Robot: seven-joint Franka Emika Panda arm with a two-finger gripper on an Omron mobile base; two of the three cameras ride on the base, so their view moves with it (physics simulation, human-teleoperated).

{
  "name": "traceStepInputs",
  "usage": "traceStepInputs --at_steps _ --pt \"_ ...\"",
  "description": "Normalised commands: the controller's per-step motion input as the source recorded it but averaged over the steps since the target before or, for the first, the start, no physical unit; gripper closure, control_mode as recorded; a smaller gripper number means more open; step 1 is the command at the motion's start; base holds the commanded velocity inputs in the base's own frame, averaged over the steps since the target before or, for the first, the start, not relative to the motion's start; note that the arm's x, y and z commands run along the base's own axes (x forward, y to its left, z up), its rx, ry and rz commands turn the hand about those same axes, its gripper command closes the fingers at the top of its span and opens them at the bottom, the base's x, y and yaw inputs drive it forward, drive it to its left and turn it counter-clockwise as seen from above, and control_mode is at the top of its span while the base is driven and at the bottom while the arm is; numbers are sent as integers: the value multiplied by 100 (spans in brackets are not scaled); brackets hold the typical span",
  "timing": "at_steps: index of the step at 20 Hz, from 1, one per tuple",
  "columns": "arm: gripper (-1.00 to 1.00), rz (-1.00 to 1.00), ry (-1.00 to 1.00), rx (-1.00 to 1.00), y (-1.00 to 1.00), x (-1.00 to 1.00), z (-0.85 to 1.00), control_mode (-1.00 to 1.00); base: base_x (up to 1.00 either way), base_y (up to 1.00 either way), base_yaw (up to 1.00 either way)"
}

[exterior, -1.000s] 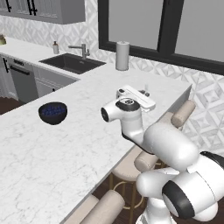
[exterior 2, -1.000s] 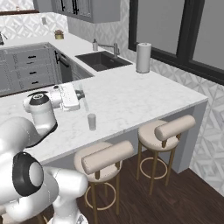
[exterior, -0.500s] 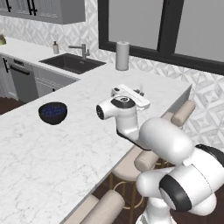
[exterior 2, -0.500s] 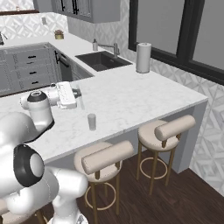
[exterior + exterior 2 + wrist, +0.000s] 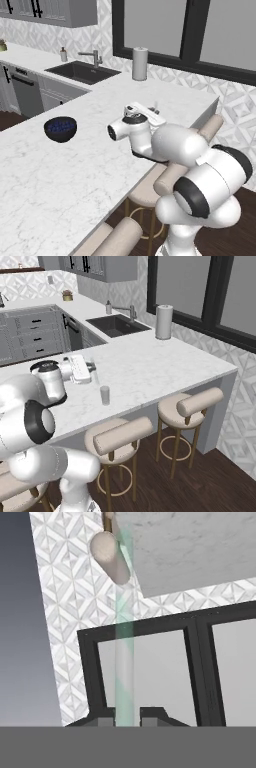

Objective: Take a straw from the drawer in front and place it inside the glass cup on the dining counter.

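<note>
Straw point(image 5: 124, 662): we are pinching it in closed gripper point(image 5: 126, 718) above counter point(image 5: 150, 363), near cup point(image 5: 105, 395)

Two rear base cameras over one dining counter point(image 5: 75, 165); hand camera facing tiled wall and window.

No readable text, labels, brands, numbers or signs appear anywhere.

Soft, even light all round, no clear source. The white marble worktop point(image 5: 75, 165) looks bright without glare; faint shadows under the stools point(image 5: 120, 438). Everything slightly soft and pixelated, the hand view blurriest.
</note>
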Motion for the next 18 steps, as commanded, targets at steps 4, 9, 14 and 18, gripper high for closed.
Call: traceStepInputs --at_steps 4,9,14,18 --pt "100 0 10 -3 8 10 -15 -100 0 0 0" --pt "100 0 12 -1 1 4 -9 -100 0 0 0" --pt "100 0 3 0 0 8 -9 -100 0 0 0" --pt "100 0 0 0 0 6 -12 -100 0 0 0"
